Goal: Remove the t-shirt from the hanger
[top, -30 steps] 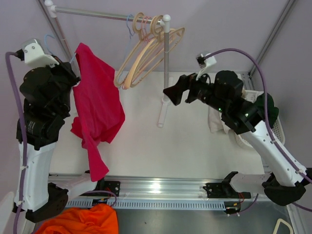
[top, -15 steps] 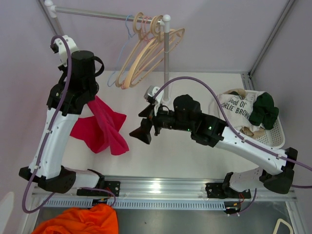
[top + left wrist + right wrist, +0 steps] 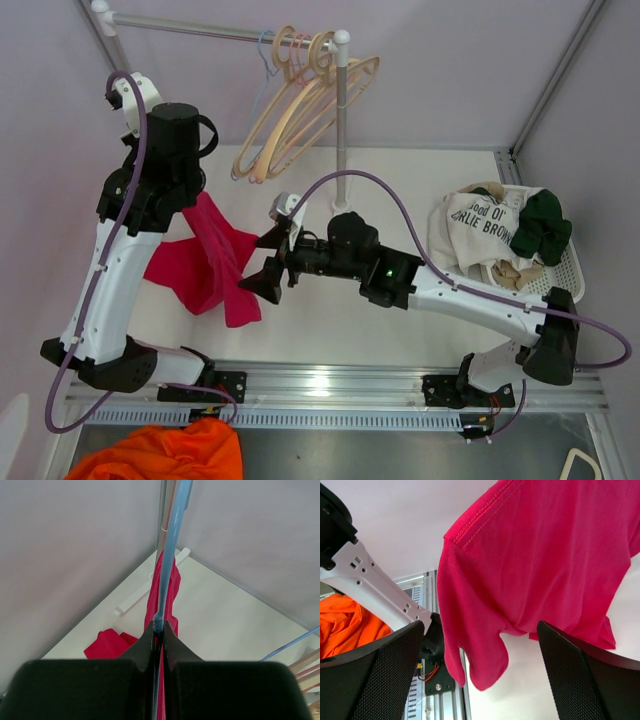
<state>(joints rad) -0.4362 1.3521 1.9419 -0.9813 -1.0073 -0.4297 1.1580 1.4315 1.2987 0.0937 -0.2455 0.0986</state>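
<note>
Over the white table [image 3: 440, 170], with the left pincer [image 3: 159, 630] clamped on the thin blue wire hanger [image 3: 174, 540], the open right pincer [image 3: 268, 262] could close on only a loose sleeve of the crimson cotton t-shirt [image 3: 545, 565] hanging just ahead of it.

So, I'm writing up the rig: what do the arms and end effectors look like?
The left arm and right arm both have white links and black joint housings, each trailed by a looping purple cable. The right arm shows a green light. The left end effector and right end effector are black; the right fingers have a mesh texture.
</note>
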